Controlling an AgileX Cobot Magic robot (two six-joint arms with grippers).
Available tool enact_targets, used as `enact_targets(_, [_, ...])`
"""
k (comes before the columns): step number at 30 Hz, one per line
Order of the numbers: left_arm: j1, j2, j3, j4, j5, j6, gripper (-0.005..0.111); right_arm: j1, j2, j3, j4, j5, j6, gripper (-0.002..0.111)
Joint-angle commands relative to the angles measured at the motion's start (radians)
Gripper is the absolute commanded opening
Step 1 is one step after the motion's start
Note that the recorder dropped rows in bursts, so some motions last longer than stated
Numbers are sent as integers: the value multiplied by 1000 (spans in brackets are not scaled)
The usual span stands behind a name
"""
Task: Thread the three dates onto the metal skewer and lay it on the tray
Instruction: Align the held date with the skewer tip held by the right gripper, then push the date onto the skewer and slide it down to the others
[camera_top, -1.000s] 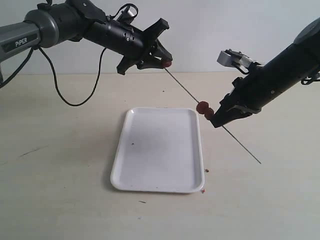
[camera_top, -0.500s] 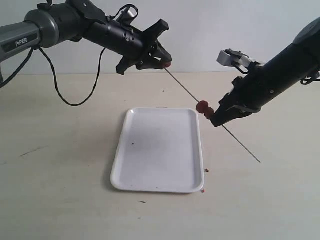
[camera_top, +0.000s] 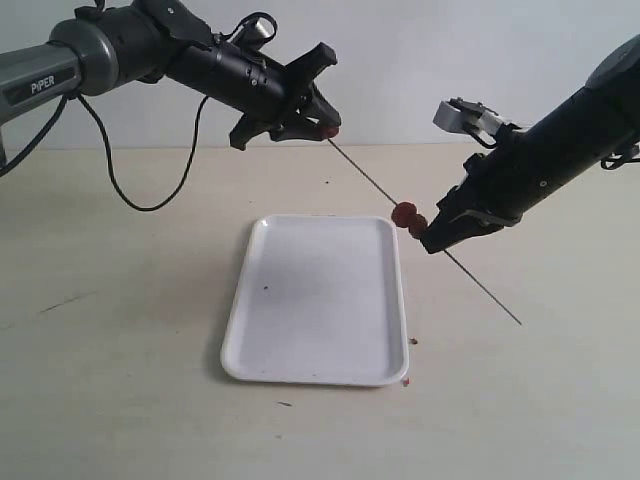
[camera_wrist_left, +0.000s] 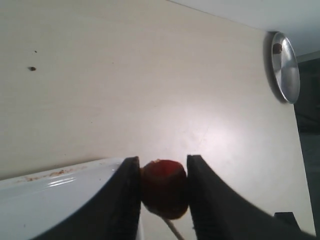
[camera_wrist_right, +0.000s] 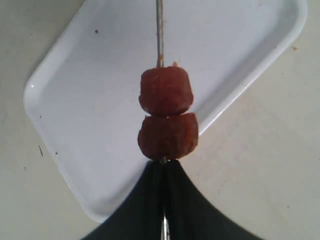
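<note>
Pale beige table (camera_top: 120, 380) with a few dark specks and red crumbs (camera_top: 405, 381) by the near corner of the white tray (camera_top: 300, 310), a plain white wall (camera_top: 400, 50) behind, and a round metal dish (camera_wrist_left: 286, 67) lying further off in the left wrist view. The right gripper (camera_top: 432, 240) is pinched tight on the metal skewer (camera_top: 365, 173), which slants in the air beside the tray's right edge, with two dates (camera_top: 404, 213) touching each other just above its jaws. The left gripper (camera_top: 322, 128) is clamped on the third date (camera_top: 329, 130) at the skewer's upper end, above the table beyond the tray.
</note>
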Motion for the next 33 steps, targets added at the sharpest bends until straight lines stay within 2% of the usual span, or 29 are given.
enact_targets(1, [-3,-14,-1,12,1,4,33,1,-5,-6,13,-12,-3,0])
enact_targets(9, [-3,-14,-1,37,7,4,33,1,-5,-6,42,-26,-6,0])
enact_targets(19, [-10,-14,-1,0,10,4,33,1,-5,-6,99,-56,-13,0])
enact_targets(26, [-40,-14,-1,-39,-7,2,33,1,23,-6,324,-115,-79,0])
enact_targets(33, [-77,-14,-1,-44,-6,4,33,1,95,-6,683,-87,-314,0])
